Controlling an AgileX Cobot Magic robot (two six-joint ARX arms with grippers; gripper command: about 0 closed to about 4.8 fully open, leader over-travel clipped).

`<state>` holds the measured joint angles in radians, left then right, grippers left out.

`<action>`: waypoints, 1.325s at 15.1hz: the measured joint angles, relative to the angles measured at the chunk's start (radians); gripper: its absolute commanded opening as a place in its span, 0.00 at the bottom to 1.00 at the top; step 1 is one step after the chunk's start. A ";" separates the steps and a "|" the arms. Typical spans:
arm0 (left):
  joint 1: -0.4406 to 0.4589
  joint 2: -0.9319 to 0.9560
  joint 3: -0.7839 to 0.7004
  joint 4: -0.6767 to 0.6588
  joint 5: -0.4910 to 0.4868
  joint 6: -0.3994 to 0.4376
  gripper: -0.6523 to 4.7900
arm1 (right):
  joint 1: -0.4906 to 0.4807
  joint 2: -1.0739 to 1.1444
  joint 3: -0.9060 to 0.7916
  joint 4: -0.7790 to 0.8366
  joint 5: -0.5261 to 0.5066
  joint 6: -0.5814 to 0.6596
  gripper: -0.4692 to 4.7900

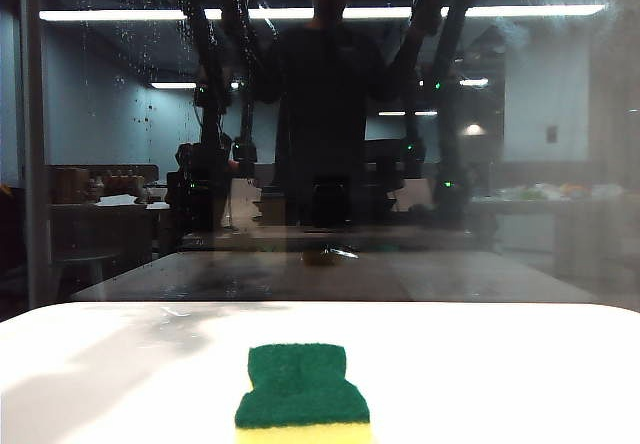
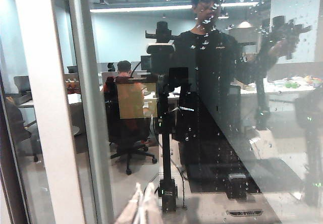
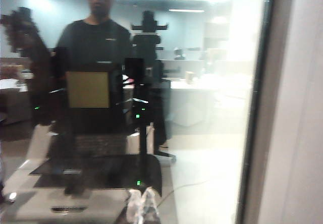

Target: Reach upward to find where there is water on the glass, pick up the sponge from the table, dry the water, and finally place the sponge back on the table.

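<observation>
**Sponge on table, both grippers raised to glass**

Sponge is seen lying flat on the white table, green side up, at the near edge of the exterior view and well apart from the glass. Bare tabletop is left on both sides of it and between it and the table's far rounded edge, which runs along the foot of the pane.

Water is shown in the left wrist view as small whitish droplets scattered over the pane, thickest across its upper area, away from the grey frame strip. Faint drops and streaks are also seen high on the pane in the exterior view.

The left gripper is held close to the glass just beside that frame strip, its pale fingertips clenched together and empty. The right gripper is likewise held before the pane, near the opposite frame edge; its fingertips are seen pressed together with nothing between them.
</observation>
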<state>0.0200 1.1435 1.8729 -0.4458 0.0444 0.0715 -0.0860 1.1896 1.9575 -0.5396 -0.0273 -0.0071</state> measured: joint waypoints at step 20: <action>-0.001 -0.241 -0.071 -0.277 0.198 -0.024 0.11 | 0.000 -0.042 0.000 -0.042 -0.024 -0.003 0.08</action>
<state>0.0189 0.9028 1.8023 -0.7231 0.2420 0.0475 -0.0856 1.1481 1.9575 -0.5816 -0.0509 -0.0097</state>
